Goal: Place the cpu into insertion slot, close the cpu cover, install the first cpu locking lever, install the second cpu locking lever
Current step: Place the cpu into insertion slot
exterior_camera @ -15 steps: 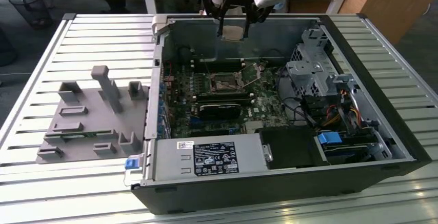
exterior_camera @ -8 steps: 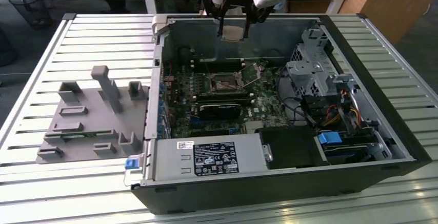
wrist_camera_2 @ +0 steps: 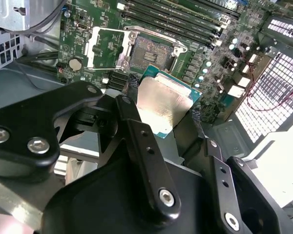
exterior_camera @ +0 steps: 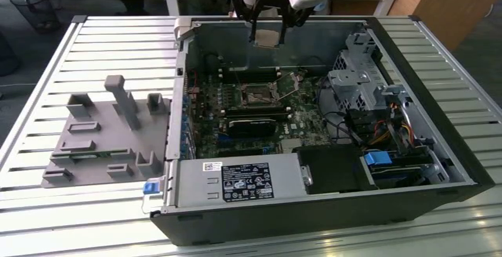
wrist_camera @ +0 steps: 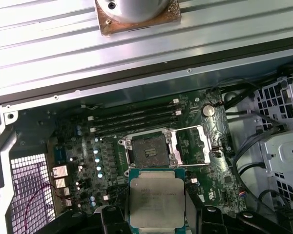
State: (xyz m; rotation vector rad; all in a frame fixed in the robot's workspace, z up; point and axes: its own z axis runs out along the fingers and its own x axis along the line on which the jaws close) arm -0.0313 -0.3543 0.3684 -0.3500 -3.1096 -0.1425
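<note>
In the exterior view, the gripper (exterior_camera: pixel 267 36) is seen poised over the far wall of an open computer case (exterior_camera: pixel 314 224) that lies on a slatted table (exterior_camera: pixel 117 45). It is closed on the cpu (exterior_camera: pixel 267 40), which is carried high above the board. The insertion slot (exterior_camera: pixel 255 95) lies down inside the case, well apart from the chip and offset toward the case's near side.

In the second wrist view, the cpu (wrist_camera_2: pixel 163 105) is shown clamped by two opposite edges between the black fingers (wrist_camera_2: pixel 136 131), its dull metal top turned to the camera. Beyond it the insertion slot (wrist_camera_2: pixel 149 51) is exposed, with its pin field uncovered. The cpu cover (wrist_camera_2: pixel 103 48) is folded back flat beside the slot, so the window frames bare green board.

In the first wrist view, the cpu (wrist_camera: pixel 156 204) is seen square-on, its edges roughly parallel to those of the insertion slot (wrist_camera: pixel 149 148) just ahead of it. The cpu cover (wrist_camera: pixel 198 145) lies open to one side. The locking levers appear to be released, though the thin wires are hard to trace.
</note>
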